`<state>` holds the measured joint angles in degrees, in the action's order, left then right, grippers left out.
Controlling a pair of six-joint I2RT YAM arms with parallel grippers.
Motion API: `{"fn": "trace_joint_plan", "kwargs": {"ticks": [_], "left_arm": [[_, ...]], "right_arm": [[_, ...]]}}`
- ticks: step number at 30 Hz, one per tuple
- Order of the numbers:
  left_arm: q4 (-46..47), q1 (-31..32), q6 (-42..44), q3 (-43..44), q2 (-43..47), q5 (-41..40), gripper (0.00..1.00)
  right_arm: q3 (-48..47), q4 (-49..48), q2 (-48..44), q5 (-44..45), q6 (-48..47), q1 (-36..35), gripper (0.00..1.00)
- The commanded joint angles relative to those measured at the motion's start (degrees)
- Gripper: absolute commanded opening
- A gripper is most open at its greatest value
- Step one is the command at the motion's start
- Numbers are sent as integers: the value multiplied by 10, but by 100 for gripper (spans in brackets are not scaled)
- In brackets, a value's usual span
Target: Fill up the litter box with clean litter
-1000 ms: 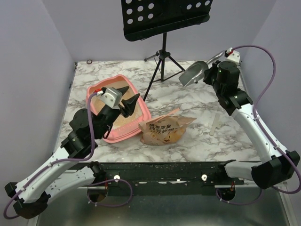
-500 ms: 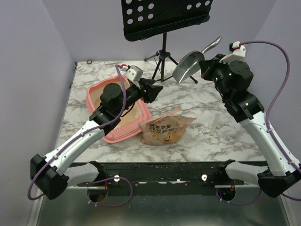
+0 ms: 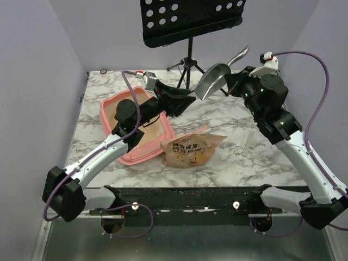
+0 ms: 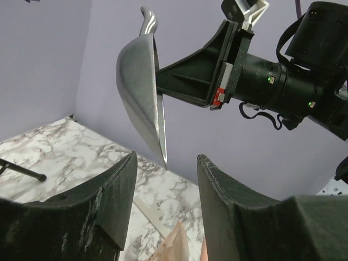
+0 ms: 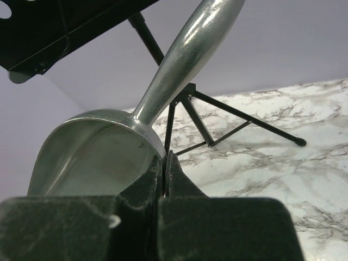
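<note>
While the right claw (image 3: 229, 81) pinches the empty scoop (image 3: 211, 80) by its wall, the left claw (image 3: 187, 103) is half open just short of it. I'd have it close squarely on the scoop's front lip before the right lets go. The litter box (image 3: 110, 104), holding some litter (image 3: 148, 136), sits on the desk (image 3: 234, 157) at the left.
</note>
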<state>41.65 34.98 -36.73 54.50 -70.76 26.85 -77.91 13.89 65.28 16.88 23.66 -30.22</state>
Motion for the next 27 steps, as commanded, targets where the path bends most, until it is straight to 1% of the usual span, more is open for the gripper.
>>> {"fn": "trace_joint_plan", "kwargs": {"ticks": [1, 10, 15, 19, 24, 26, 27], "left_arm": [[46, -2, -26, -9, -5, 2, 56], [37, -1, -6, -17, -8, -21, 56], [53, -1, 3, -26, -12, -34, 56], [45, -1, 19, -27, -9, -50, 54], [36, -1, 40, -38, 3, -77, 50], [32, -1, 46, -41, 8, -89, 44], [22, 1, 51, -40, 10, -94, 38]], "right_arm": [[3, -47, 9, 10, 19, -18, 1], [-8, -58, 26, 29, 24, -62, 1], [-14, -60, 33, 38, 19, -84, 1], [-11, -59, 32, 42, 17, -92, 1], [-8, -60, 25, 29, 14, -100, 1], [-2, -59, 19, 19, 13, -102, 1], [2, -60, 15, 13, 14, -102, 1]]}}
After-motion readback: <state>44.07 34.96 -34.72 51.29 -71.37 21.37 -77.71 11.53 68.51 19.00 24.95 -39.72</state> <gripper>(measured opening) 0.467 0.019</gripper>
